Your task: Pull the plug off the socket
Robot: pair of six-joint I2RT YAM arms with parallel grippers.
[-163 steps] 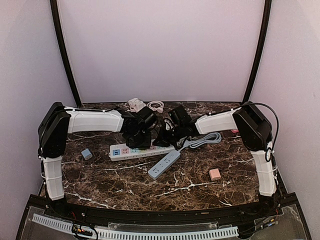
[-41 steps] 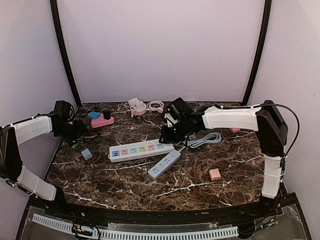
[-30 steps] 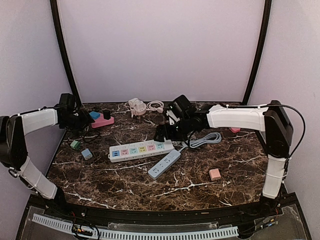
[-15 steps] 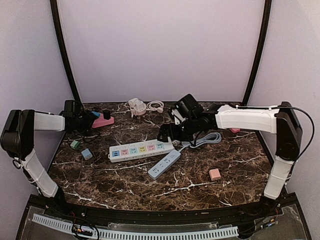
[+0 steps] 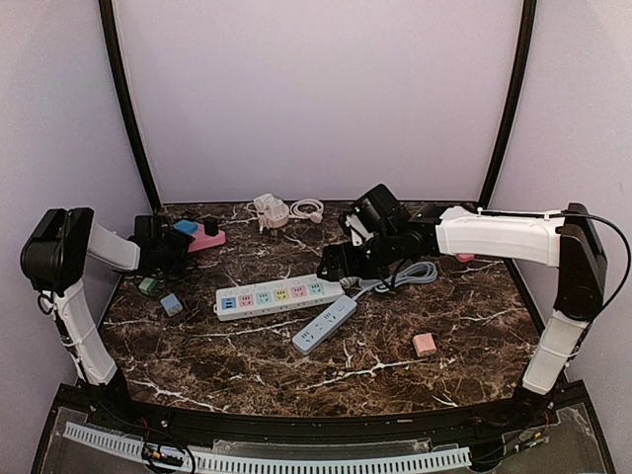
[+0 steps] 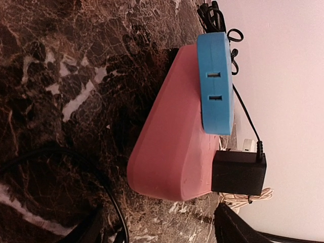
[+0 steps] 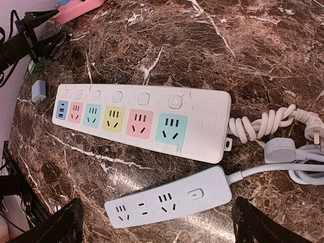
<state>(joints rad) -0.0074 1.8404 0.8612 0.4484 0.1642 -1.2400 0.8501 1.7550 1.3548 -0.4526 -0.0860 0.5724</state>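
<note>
At the front of the worktop [image 5: 247, 365] lie a grey power strip [image 5: 324, 325] and a white power strip [image 5: 279, 295]. Nothing is plugged into them. The right pincer [image 5: 332, 264] hangs over them, fingers apart, holding nothing. Farther back on the left, the left pincer [image 5: 170, 249] faces the pink socket [image 6: 167, 152], and its fingers are apart too. The black plug [image 6: 238, 172] stands on top of the socket, near one end. A blue block [image 6: 216, 83] sits on the same top, apart from it. The plug looks small, hard and light. I would grab its flat sides. The socket looks light too and may lift, so it may need holding down.
</note>
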